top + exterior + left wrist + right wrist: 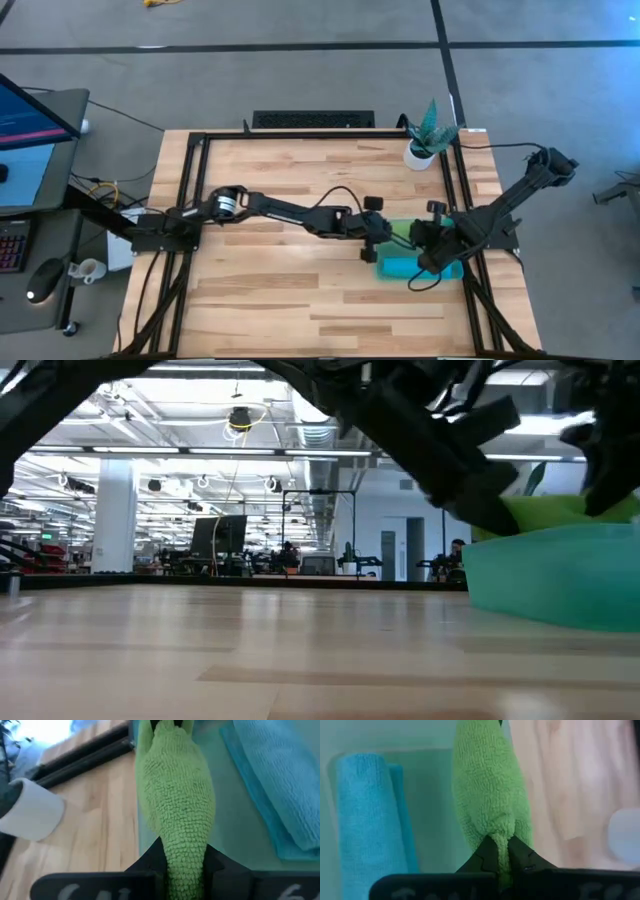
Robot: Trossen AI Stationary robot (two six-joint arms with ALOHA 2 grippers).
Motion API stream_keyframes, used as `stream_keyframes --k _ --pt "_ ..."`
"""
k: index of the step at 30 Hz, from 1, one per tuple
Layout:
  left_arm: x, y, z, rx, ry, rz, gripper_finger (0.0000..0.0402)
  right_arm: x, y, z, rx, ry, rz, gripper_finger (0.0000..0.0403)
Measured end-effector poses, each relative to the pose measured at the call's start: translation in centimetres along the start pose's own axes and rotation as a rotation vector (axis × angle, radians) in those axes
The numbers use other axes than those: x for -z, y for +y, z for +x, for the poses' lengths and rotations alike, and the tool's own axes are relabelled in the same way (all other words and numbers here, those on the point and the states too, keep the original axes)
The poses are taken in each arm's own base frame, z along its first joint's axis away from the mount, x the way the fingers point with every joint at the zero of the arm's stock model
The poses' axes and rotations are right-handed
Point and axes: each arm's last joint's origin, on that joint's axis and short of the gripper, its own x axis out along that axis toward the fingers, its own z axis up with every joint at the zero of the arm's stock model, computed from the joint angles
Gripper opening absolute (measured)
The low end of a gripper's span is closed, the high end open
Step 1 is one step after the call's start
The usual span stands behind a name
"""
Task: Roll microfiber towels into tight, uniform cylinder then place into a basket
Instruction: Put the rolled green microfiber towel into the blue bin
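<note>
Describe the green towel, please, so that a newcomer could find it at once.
Find the teal basket on the table's right side, between both arms. The green towel hangs rolled above it, pinched at each end by a gripper. The blue towel beside it lies in the basket.

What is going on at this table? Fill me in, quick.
Both arms hold the rolled green towel between them, one end each: the left end effector and the right end effector are both shut on it. They carry it over the teal basket at the table's right side. The blue towel already lies rolled inside the basket. The green one is not yet released.
</note>
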Motion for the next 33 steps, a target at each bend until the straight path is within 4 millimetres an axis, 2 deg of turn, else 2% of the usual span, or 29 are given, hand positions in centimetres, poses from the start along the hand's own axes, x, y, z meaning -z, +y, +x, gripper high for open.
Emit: stream_keyframes --k 7,15,26,33 --pt "-0.2 -0.4 1.9 0.014 0.009 0.016 0.0028 1.9 0.5 1.6 0.01 0.052 0.067 0.0021" --pt "0.4 -0.5 2.5 0.027 0.049 0.023 0.0032 2.7 0.7 2.5 0.019 0.059 0.123 0.0021" --pt "0.5 -0.4 2.4 0.049 0.052 0.058 0.0072 2.9 0.8 3.1 0.0 0.071 0.154 0.0021" --pt "0.3 -0.4 2.3 0.047 0.05 0.048 0.014 3.1 0.8 3.1 -0.006 0.099 0.17 0.0021"
